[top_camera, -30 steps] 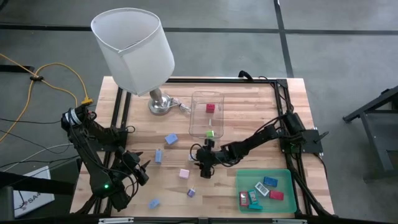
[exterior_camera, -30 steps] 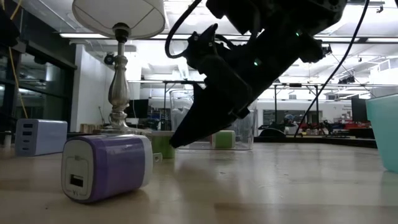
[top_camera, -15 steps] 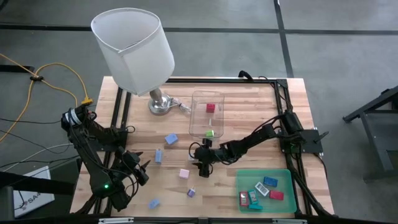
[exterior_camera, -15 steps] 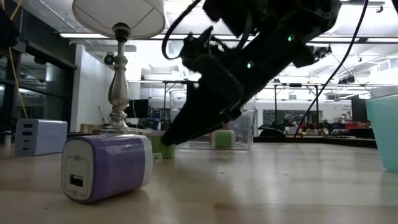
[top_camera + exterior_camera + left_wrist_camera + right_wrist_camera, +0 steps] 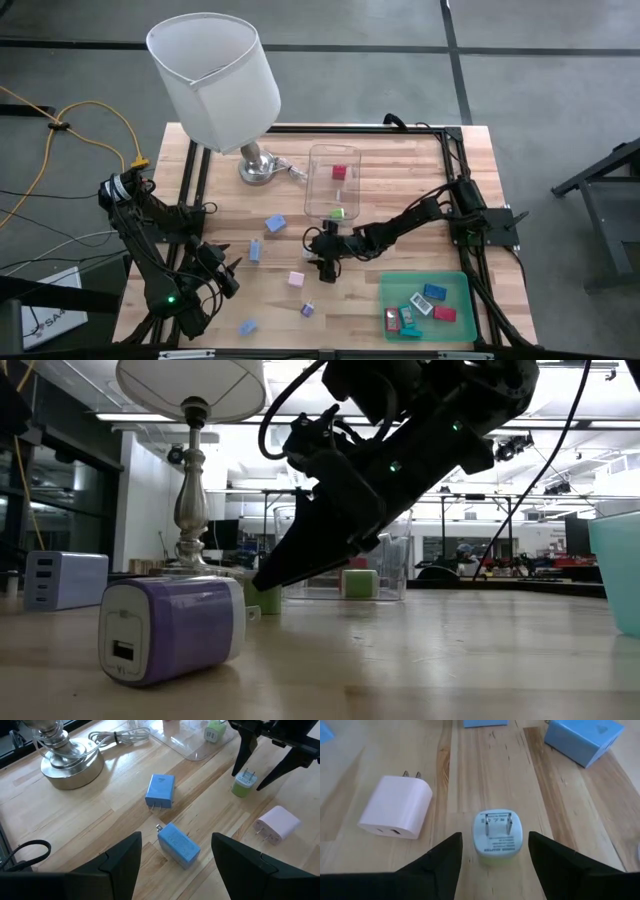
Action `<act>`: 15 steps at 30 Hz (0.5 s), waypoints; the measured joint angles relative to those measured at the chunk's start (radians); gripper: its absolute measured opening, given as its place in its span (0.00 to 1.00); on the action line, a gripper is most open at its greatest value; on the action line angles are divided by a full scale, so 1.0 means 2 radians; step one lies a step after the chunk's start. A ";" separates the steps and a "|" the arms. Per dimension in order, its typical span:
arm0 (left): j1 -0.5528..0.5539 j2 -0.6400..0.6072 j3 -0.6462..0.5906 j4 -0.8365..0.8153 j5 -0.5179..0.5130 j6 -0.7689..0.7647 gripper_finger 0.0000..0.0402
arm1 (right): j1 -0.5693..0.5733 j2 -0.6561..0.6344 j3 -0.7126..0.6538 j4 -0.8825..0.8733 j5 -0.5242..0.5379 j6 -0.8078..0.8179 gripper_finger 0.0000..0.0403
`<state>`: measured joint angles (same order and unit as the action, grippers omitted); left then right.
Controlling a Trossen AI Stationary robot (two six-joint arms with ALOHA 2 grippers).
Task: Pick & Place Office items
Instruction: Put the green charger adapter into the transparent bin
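The office items are small plug-in chargers. A green one (image 5: 495, 834) stands on the table with its prongs up, between the open fingers of my right gripper (image 5: 493, 851), which do not touch it. In the high view this gripper (image 5: 325, 265) is at the table's middle, just near of the clear box (image 5: 333, 185). Loose on the wood lie a pink charger (image 5: 296, 279), two blue ones (image 5: 274, 223) (image 5: 254, 250), a purple one (image 5: 307, 310) and a light blue one (image 5: 246, 326). My left gripper (image 5: 228, 272) waits open at the near left.
The clear box holds a red and a green piece. A green tray (image 5: 455, 283) at the near right holds several pieces. A lamp (image 5: 256, 165) with its cord stands at the far left. The low view shows the purple charger (image 5: 170, 628) close to the near edge.
My right gripper has moved a little toward the table's left, staying open, and its fingers now stand on either side of the green charger. Nothing on the table has moved.
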<state>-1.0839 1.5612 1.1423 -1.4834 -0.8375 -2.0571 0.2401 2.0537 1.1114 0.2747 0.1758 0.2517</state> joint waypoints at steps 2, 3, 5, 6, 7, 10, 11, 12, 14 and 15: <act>0.000 0.000 0.000 0.000 0.000 0.000 0.58 | 0.000 0.000 0.000 0.000 0.000 -0.005 0.53; 0.000 0.000 0.000 0.000 0.000 0.000 0.58 | 0.000 0.000 0.000 0.000 0.000 -0.005 0.53; 0.000 0.000 0.000 0.000 0.000 0.000 0.58 | 0.000 0.000 0.000 0.000 0.000 -0.007 0.53; 0.000 0.000 0.000 0.000 0.000 0.000 0.58 | 0.000 0.000 0.000 0.000 0.000 -0.007 0.53; 0.000 0.000 0.000 0.000 0.000 0.000 0.58 | 0.000 0.001 0.000 0.000 0.000 -0.007 0.53; 0.000 0.000 0.000 0.000 0.000 0.000 0.58 | 0.000 0.008 0.000 0.003 0.001 -0.008 0.51; 0.000 0.000 0.000 0.000 0.000 0.000 0.58 | 0.000 0.008 -0.001 0.002 0.001 -0.009 0.50; 0.000 0.000 0.000 0.000 0.000 0.000 0.58 | 0.000 0.008 -0.001 0.004 -0.001 -0.009 0.48; 0.000 0.000 0.000 0.000 0.000 0.000 0.58 | 0.000 0.010 0.000 0.010 -0.005 -0.009 0.44; 0.000 0.000 0.000 0.000 0.000 0.000 0.58 | 0.000 0.012 0.000 0.011 -0.005 -0.009 0.42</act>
<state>-1.0838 1.5612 1.1423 -1.4832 -0.8379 -2.0571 0.2398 2.0773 1.1118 0.2959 0.1652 0.2330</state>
